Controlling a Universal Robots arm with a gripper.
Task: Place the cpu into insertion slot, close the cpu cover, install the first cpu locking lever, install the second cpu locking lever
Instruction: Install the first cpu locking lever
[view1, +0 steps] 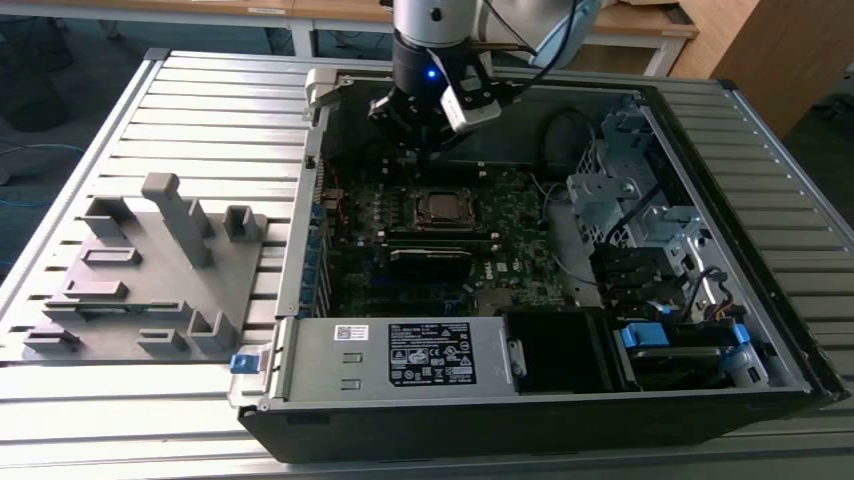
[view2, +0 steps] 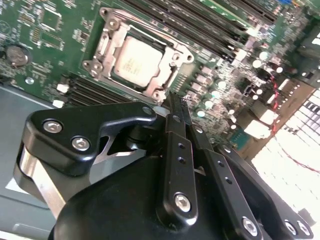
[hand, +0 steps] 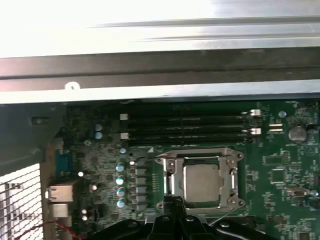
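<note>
The cpu (view2: 136, 62) lies flat in the insertion slot (view1: 443, 208) on the green motherboard, its dull silver top facing up. The cpu cover (view2: 102, 42), a silver frame, lies down around it, and the chip shows through its cut-out. In the first wrist view the cpu (hand: 201, 181) and the cpu cover (hand: 169, 172) sit just past my fingertips. My gripper (view2: 172, 100) hangs over the socket's edge, shut with nothing between its fingers. The exterior view shows my gripper (view1: 422, 152) a little above the board, behind the socket. A thin lever wire (hand: 222, 216) slants out at one socket corner.
The open computer case's metal wall (hand: 150, 65) stands close behind the socket. Long black memory slots (hand: 185, 125) run beside it. A drive cage with cables (view1: 627, 200) and a power supply (view1: 400, 355) fill the case's other sides. A grey fixture (view1: 147, 270) lies at the exterior view's left.
</note>
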